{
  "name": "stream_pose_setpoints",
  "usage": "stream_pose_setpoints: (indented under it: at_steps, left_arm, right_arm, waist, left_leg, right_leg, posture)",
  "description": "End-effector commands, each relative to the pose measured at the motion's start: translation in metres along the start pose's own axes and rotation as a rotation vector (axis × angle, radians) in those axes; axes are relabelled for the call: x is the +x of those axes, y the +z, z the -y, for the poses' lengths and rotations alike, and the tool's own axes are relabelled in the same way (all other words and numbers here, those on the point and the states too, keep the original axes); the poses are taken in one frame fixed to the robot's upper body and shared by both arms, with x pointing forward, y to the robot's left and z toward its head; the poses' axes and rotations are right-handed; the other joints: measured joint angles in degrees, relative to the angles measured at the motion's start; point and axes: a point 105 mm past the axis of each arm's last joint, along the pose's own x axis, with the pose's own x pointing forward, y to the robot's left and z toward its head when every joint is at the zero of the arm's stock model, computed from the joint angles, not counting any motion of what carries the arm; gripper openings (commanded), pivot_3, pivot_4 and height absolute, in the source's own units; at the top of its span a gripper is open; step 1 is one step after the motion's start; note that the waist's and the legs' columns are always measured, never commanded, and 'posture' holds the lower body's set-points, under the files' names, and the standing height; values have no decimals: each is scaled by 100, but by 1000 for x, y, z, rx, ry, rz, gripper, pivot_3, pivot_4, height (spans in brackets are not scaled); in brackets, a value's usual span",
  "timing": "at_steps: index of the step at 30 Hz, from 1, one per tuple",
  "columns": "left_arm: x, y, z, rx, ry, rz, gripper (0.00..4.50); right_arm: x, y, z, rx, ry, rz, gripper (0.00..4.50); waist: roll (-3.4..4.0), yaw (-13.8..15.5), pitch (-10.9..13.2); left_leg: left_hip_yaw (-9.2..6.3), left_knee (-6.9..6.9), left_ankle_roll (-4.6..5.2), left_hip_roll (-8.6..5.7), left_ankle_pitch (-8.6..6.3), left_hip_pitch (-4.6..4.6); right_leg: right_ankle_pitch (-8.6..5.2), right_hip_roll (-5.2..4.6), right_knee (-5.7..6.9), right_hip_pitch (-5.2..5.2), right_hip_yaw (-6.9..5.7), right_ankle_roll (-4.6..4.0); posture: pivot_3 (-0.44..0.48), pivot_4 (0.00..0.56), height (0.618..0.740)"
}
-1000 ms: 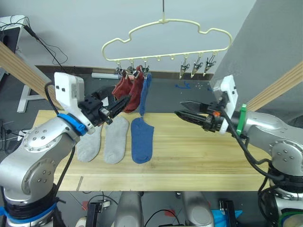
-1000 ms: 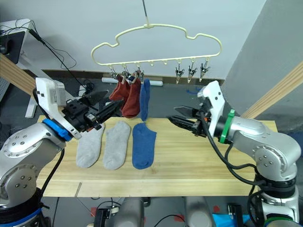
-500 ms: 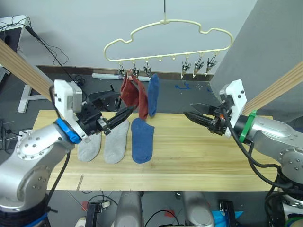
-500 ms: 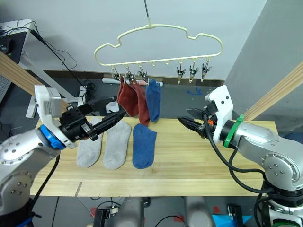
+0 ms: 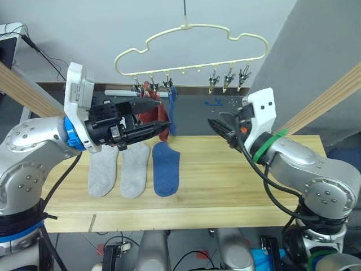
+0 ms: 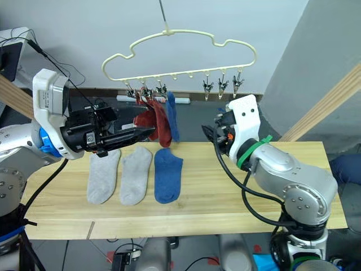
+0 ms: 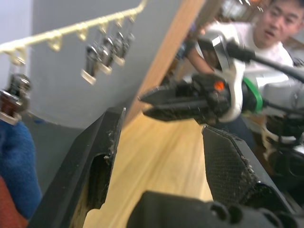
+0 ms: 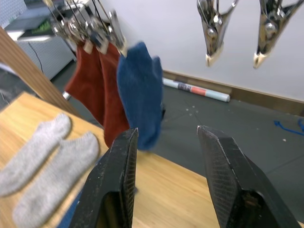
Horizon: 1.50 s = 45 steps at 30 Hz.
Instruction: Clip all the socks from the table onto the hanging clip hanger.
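The cream clip hanger (image 5: 248,38) hangs above the table's far edge. Two rust red socks (image 5: 148,113) and one blue sock (image 5: 172,107) hang from its left clips. Three clips (image 5: 228,79) on its right side hold nothing. On the wooden table (image 5: 225,192) lie two grey socks (image 5: 103,172) (image 5: 135,169) and a blue sock (image 5: 165,175), side by side. My left gripper (image 5: 163,117) is open and empty, its tips at the hanging socks. My right gripper (image 5: 214,125) is open and empty, above the table to the right of the hanging blue sock (image 8: 140,95).
Slanted wooden beams stand at the left (image 5: 22,84) and right (image 5: 327,104) behind the table. A person (image 7: 280,19) shows beyond my right arm in the left wrist view. The table's right half is bare wood.
My left gripper has risen from over the grey socks to the hanging socks. My right gripper has come left toward the hanger. The hanging socks swung.
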Motion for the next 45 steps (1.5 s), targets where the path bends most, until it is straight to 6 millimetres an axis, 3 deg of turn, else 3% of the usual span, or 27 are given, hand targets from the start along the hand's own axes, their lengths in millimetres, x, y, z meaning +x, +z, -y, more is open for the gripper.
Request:
stream_pose_setpoints:
  at_steps: [1,10,18,34,45]
  left_arm:
    - [-4,8,-2,56,-14,8,3007]
    - [-10,6,-5,77,12,-4,3007]
    - [-11,1,-5,84,33,-4,3007]
    - [-14,3,-4,87,54,-15,3007]
    - [-13,2,-1,82,75,-13,3007]
  right_arm:
    - [0,12,-13,-34,13,53,2030]
    - [7,19,-12,-54,-17,69,2030]
    - [22,34,0,-74,-90,93,2030]
    - [48,40,12,-82,-121,119,2030]
    - [64,54,6,-86,-78,153,2030]
  waist:
    - [0,-19,0]
    - [0,-54,0]
    - [0,-103,0]
    - [2,-88,1]
    - [3,-46,2]
  left_leg:
    - [0,0,0,0,0,1]
    - [0,-3,0,5,0,-1]
    - [-1,-4,0,7,0,0]
    - [2,-9,1,6,-1,-1]
    - [7,-14,0,8,-1,-1]
  right_leg:
    - [0,1,0,0,0,0]
    - [0,5,-4,-2,2,0]
    - [0,6,-2,-3,2,-1]
    - [0,6,-3,-6,5,-1]
    - [0,6,-5,-11,8,-1]
  posture:
    - [-284,370,740]
    - [-269,376,740]
    - [-257,374,740]
    - [-203,379,740]
    - [-187,381,740]
